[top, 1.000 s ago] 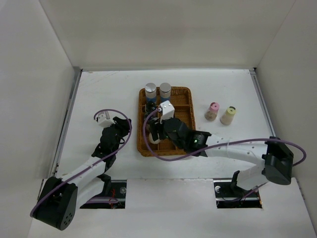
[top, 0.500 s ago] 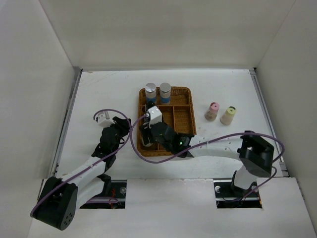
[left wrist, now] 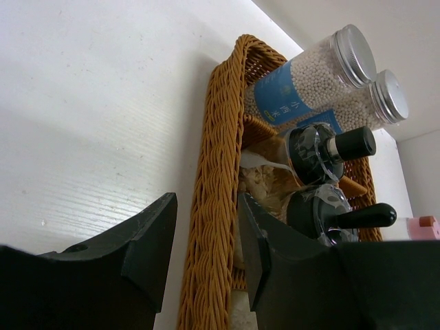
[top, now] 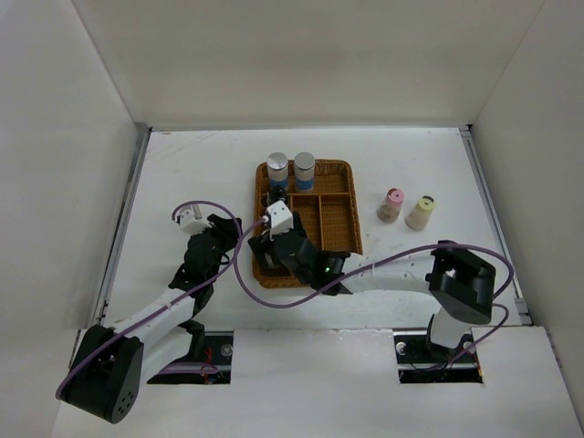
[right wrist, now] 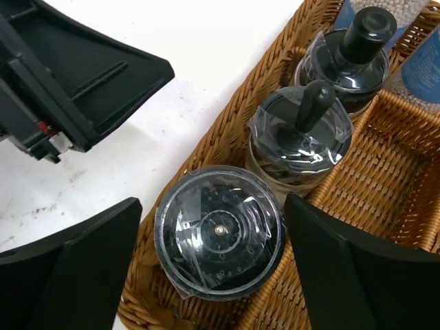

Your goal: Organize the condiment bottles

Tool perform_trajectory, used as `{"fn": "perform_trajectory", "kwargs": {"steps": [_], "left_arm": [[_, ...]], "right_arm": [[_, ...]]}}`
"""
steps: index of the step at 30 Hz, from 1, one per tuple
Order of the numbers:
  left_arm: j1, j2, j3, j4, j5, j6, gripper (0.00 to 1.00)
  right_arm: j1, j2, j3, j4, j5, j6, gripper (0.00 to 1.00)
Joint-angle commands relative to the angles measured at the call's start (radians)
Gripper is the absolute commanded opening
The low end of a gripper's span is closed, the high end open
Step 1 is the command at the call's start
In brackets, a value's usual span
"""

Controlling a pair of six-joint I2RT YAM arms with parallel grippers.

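White surface (top: 201, 164): wicker tray (top: 339, 214) groups bottles; right gripper (right wrist: 213, 240) spread around black-capped bottle (right wrist: 218, 232); left gripper (left wrist: 206, 254) narrowly parted, hovering beside tray rim.

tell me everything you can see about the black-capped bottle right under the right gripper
The nearest black-capped bottle stands upright in the wicker tray, in the near end of its left-hand compartment, seen from above. Its round black perforated-looking top sits under crinkled clear film. The right gripper straddles it with fingers spread, not touching.
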Motion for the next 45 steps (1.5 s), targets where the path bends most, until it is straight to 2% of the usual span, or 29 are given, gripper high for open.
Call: {"fn": "perform_trajectory", "kwargs": {"steps": [1, 5, 9, 11, 15, 16, 18, 25, 29, 31, 38, 45], "left_arm": [[0.009, 0.001, -0.008, 0.060, -0.001, -0.009, 0.39], [-0.001, -0.002, -0.007, 0.060, -0.008, -0.005, 0.39], [0.007, -0.003, -0.008, 0.060, 0.001, -0.011, 0.39], [-0.001, -0.009, -0.007, 0.060, -0.005, -0.006, 0.39], [0.004, 0.001, -0.007, 0.062, 0.001, -0.012, 0.41], [-0.001, -0.002, -0.007, 0.062, 0.001, -0.012, 0.41], [-0.004, -0.005, -0.007, 0.062, -0.007, -0.009, 0.42], [-0.002, -0.012, -0.011, 0.062, -0.005, -0.008, 0.42], [0.006, 0.000, -0.011, 0.057, 0.004, -0.014, 0.42], [-0.001, -0.005, -0.011, 0.062, -0.005, -0.011, 0.43], [-0.007, 0.023, -0.005, 0.065, -0.008, -0.015, 0.45], [-0.005, 0.011, -0.014, 0.076, -0.007, -0.017, 0.45]], "right_arm": [[0.012, -0.082, -0.020, 0.069, 0.019, -0.004, 0.94], [0.012, -0.180, -0.074, 0.061, -0.002, 0.015, 0.94], [-0.028, -0.300, -0.161, 0.056, -0.039, 0.051, 0.87], [-0.077, -0.358, -0.209, 0.056, -0.053, 0.080, 0.78], [-0.230, -0.443, -0.261, 0.026, -0.053, 0.142, 0.42], [-0.282, -0.447, -0.260, 0.000, -0.047, 0.157, 0.37], [-0.386, -0.449, -0.238, -0.081, -0.036, 0.194, 0.34], [-0.652, -0.385, -0.183, -0.137, 0.053, 0.156, 0.47], [-0.760, -0.334, -0.155, -0.167, 0.055, 0.134, 0.67], [-0.798, -0.319, -0.148, -0.187, 0.052, 0.125, 0.73], [-0.852, -0.280, -0.146, -0.204, 0.003, 0.137, 0.75], [-0.863, -0.228, -0.131, -0.209, -0.019, 0.145, 0.71]]}}
